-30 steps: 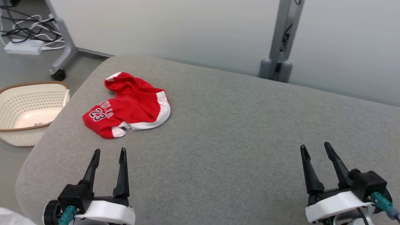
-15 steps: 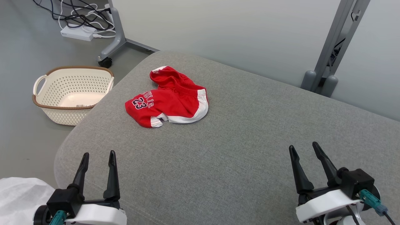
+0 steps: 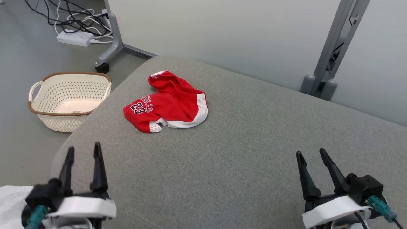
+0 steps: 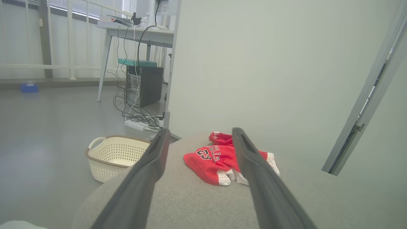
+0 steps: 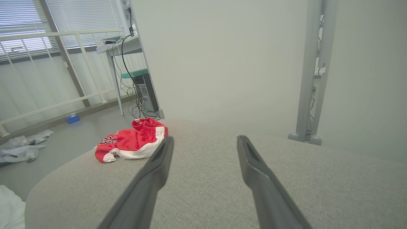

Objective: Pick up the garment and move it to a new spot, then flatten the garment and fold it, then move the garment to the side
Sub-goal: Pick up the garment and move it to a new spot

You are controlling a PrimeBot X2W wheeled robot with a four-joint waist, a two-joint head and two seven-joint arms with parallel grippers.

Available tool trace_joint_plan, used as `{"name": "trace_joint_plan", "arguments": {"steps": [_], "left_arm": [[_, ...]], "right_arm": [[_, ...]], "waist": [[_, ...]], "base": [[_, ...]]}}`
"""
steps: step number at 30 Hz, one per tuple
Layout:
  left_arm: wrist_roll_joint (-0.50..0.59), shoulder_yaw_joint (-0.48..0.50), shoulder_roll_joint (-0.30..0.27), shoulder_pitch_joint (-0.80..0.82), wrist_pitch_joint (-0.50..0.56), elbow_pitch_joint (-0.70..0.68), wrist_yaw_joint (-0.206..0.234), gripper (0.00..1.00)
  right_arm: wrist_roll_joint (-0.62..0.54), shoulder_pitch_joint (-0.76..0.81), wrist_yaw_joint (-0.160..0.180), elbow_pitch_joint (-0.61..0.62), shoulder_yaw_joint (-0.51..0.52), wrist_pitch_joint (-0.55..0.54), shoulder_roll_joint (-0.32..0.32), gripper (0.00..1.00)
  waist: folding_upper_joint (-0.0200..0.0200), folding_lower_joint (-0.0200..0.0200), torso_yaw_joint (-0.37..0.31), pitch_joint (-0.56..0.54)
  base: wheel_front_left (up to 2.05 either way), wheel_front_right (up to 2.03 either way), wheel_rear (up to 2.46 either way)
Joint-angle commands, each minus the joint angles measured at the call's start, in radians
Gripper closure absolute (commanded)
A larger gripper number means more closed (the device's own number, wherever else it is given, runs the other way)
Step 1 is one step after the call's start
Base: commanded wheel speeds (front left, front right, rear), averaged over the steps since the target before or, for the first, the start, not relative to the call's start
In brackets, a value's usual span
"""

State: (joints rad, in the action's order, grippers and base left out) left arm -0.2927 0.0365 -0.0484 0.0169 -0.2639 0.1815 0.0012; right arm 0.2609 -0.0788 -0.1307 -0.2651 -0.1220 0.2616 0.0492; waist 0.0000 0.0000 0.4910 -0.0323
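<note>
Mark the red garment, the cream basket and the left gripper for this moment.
red garment [image 3: 170, 107], head view, on the red fabric right of the number print.
cream basket [image 3: 60, 122], head view, on its perforated near wall.
left gripper [image 3: 83, 146], head view, midway between its open fingertips.

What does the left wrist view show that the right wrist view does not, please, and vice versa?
The left wrist view adds the cream basket on the floor beside the grey cushion. The right wrist view adds crumpled pale wrapping on the floor and the grey post's rounded feet. Both share the red garment lying crumpled on the cushion, the desk with its cables, and a blue box.
</note>
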Motion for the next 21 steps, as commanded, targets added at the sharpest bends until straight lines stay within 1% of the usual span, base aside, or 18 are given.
{"name": "trace_joint_plan", "arguments": {"steps": [1,3,7,9,11,12,14,16,18,20,21], "left_arm": [[0.014,0.026,-0.004,0.048,0.0,-0.007,-0.012,0.0],[0.005,0.044,-0.003,0.095,0.0,-0.01,-0.029,0.0],[0.058,0.071,-0.005,0.218,0.0,0.005,-0.063,0.0],[0.074,0.082,-0.007,0.287,0.0,0.055,-0.071,0.0],[0.076,0.097,-0.023,0.381,0.0,0.12,-0.078,0.0],[0.076,0.097,-0.023,0.381,0.0,0.12,-0.078,0.0],[0.059,0.101,-0.03,0.467,0.001,0.213,-0.087,0.0],[0.058,0.099,-0.059,0.553,0.029,0.317,-0.091,0.0],[0.047,0.101,-0.081,0.647,0.082,0.415,-0.089,0.0],[0.045,0.093,-0.108,0.715,0.155,0.513,-0.095,0.0],[0.023,0.101,-0.113,0.749,0.201,0.564,-0.098,0.0]], "right_arm": [[-0.012,-0.004,0.0,0.011,-0.004,0.005,0.005,0.0],[-0.023,-0.018,0.0,0.02,-0.006,0.005,0.013,0.0],[-0.052,-0.054,0.0,0.052,-0.029,0.005,0.041,0.0],[-0.054,-0.082,0.0,0.07,-0.042,0.005,0.061,0.0],[-0.058,-0.11,0.0,0.086,-0.062,0.005,0.085,0.0],[-0.058,-0.11,0.0,0.086,-0.062,0.005,0.085,0.0],[-0.063,-0.144,0.0,0.102,-0.078,0.005,0.11,0.0],[-0.06,-0.179,0.0,0.112,-0.097,0.005,0.135,0.0],[-0.056,-0.214,0.0,0.122,-0.106,0.005,0.15,0.0],[-0.05,-0.243,0.0,0.132,-0.12,0.005,0.164,0.0],[-0.048,-0.257,0.0,0.138,-0.128,0.005,0.168,0.0]], "waist": [[0.0,0.0,-0.016,0.017],[0.0,0.0,-0.027,0.044],[0.0,0.0,-0.061,0.112],[0.0,0.0,-0.079,0.15],[0.0,0.0,-0.099,0.19],[0.0,0.0,-0.099,0.19],[0.0,0.0,-0.121,0.23],[0.0,0.0,-0.145,0.268],[0.0,0.0,-0.167,0.303],[0.0,0.0,-0.189,0.332],[0.0,0.0,-0.2,0.345]], "base": [[0.0,0.0,0.0],[0.0,0.0,0.0],[0.0,0.0,0.0],[0.0,0.0,0.0],[0.0,0.0,0.0],[0.0,0.0,0.0],[0.0,0.0,0.0],[0.0,0.0,0.0],[0.0,0.0,0.0],[0.0,0.0,0.0],[0.0,0.0,0.0]]}}
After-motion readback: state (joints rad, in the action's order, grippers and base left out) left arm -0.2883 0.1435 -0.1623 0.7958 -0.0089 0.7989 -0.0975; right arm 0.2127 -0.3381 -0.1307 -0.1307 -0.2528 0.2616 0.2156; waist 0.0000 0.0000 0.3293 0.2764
